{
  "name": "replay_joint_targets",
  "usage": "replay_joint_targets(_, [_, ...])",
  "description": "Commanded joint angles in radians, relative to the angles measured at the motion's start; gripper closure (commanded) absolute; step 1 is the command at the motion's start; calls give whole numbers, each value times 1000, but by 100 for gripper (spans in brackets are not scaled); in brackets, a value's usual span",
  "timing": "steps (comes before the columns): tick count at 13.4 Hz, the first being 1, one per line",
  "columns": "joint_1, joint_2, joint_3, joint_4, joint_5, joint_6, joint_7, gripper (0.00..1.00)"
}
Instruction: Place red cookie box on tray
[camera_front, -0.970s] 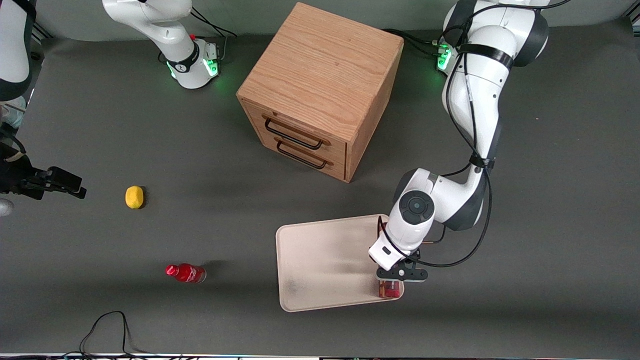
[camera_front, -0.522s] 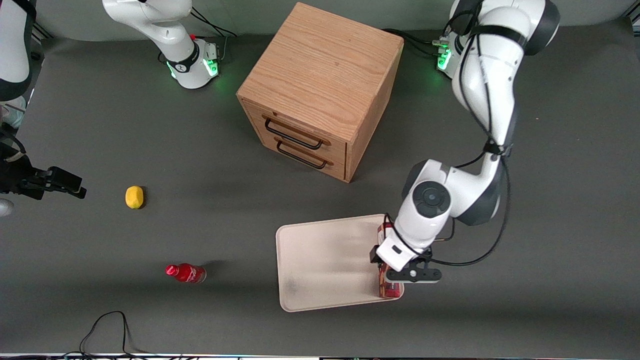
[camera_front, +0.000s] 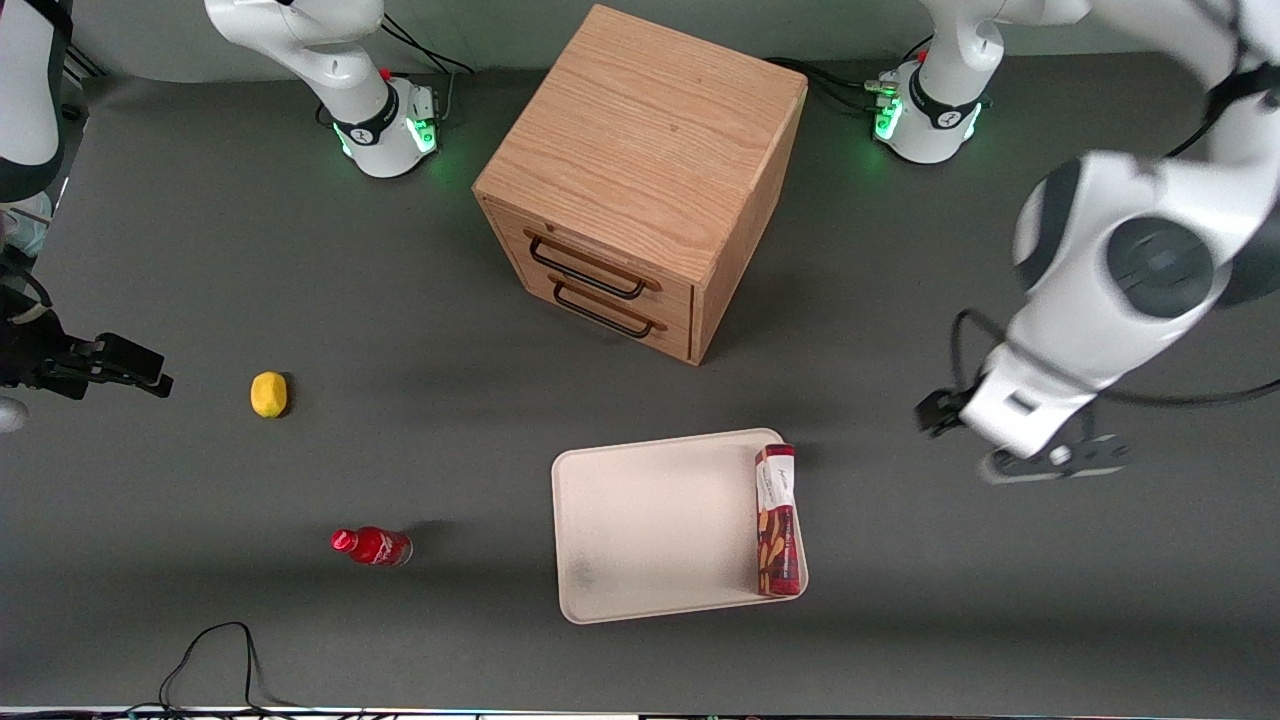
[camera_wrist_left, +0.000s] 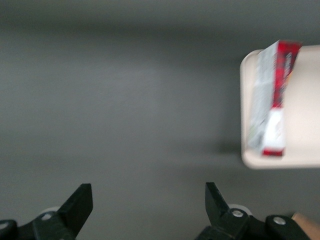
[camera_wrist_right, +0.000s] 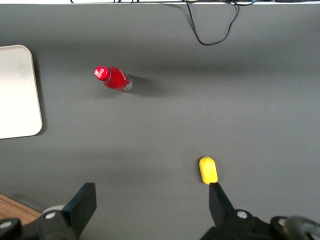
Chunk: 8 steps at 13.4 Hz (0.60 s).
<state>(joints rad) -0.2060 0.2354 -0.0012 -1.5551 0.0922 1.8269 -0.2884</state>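
The red cookie box (camera_front: 779, 520) lies flat on the pale cream tray (camera_front: 650, 520), along the tray's edge toward the working arm's end, white end panel pointing toward the cabinet. In the left wrist view the box (camera_wrist_left: 272, 95) rests on the tray (camera_wrist_left: 305, 100) with nothing touching it. My gripper (camera_front: 1055, 462) hangs raised over bare table, well away from the tray toward the working arm's end. It stands open (camera_wrist_left: 147, 192) with nothing between its fingers.
A wooden drawer cabinet (camera_front: 640, 170) stands farther from the front camera than the tray. Toward the parked arm's end lie a small red bottle (camera_front: 372, 546) and a yellow fruit (camera_front: 268, 393). A black cable (camera_front: 215, 650) loops near the front edge.
My gripper has let go of the red cookie box, risen and swung away toward the working arm's end. The box stays lying on the tray.
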Motion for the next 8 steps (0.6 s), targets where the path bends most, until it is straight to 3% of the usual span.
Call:
replay_joint_targets(1, [85, -235, -10, -200, -12, -40, 96, 0])
replay_joint_targets(4, [148, -342, -11, -227, -58, -109, 155, 0])
replay_joint_targets(8, [149, -378, -11, -226, -65, -144, 169, 0])
